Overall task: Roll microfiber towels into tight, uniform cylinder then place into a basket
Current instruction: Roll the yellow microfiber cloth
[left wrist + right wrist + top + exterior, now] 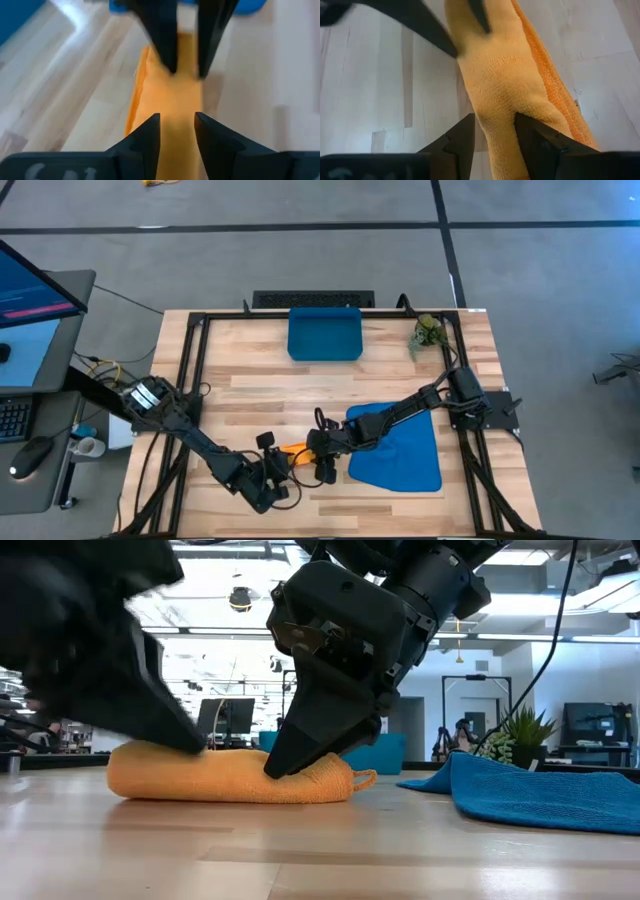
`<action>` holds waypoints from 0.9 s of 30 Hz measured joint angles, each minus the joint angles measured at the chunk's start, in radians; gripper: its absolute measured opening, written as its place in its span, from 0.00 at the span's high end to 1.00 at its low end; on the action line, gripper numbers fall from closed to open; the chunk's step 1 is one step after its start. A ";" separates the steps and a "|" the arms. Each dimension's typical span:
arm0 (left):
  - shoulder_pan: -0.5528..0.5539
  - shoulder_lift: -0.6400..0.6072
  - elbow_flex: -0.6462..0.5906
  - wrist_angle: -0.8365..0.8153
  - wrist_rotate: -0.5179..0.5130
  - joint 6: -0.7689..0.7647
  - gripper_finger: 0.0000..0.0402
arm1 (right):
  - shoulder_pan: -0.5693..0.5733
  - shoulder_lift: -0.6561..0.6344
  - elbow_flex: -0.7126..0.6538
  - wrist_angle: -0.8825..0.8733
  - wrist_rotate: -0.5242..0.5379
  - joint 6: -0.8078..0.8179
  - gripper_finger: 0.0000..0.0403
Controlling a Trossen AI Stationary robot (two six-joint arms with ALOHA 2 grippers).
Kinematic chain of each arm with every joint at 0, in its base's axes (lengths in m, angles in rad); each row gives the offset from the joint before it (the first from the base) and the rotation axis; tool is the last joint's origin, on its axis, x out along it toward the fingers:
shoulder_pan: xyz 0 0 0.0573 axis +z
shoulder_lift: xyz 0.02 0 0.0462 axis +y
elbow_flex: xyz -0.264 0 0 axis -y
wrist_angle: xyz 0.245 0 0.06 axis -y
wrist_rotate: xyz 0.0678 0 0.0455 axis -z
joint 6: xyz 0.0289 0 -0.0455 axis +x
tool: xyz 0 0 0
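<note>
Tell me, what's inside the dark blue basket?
The basket looks empty from above. The orange towel lies rolled on the table, between both grippers; the blue towel lies flat beside it.

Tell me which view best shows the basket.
The high view: the basket sits whole at the table's far edge, empty. The low view shows only a blue strip behind the right gripper; the wrist views miss it.

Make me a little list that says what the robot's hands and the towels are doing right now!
orange towel: rolled into a log on the table, near the front edge
left gripper: part open, moving above one end of the orange towel
right gripper: part open at the other end
blue towel: lying spread out, not rolled, beside the orange one
basket: at the far side of the table, no towel in it
plant: next to the basket
</note>
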 joint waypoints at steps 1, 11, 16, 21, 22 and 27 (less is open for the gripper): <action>0.005 0.010 0.000 -0.003 0.017 -0.005 0.72 | 0.000 0.000 0.000 0.001 0.003 0.000 0.58; 0.035 0.053 0.003 0.007 0.077 -0.024 0.72 | 0.000 0.000 0.000 0.002 -0.004 0.000 0.57; 0.036 0.054 0.003 0.006 0.081 -0.025 0.72 | -0.011 -0.028 -0.001 -0.024 -0.026 0.000 0.58; 0.039 0.055 0.003 0.008 0.088 -0.018 0.72 | -0.002 -0.099 -0.006 -0.121 -0.040 -0.035 0.61; 0.038 0.055 0.003 0.007 0.088 -0.019 0.72 | 0.002 -0.116 -0.007 -0.147 -0.038 -0.046 0.62; 0.038 0.055 0.003 0.005 0.091 -0.029 0.72 | 0.023 -0.195 -0.007 -0.223 0.002 -0.057 0.64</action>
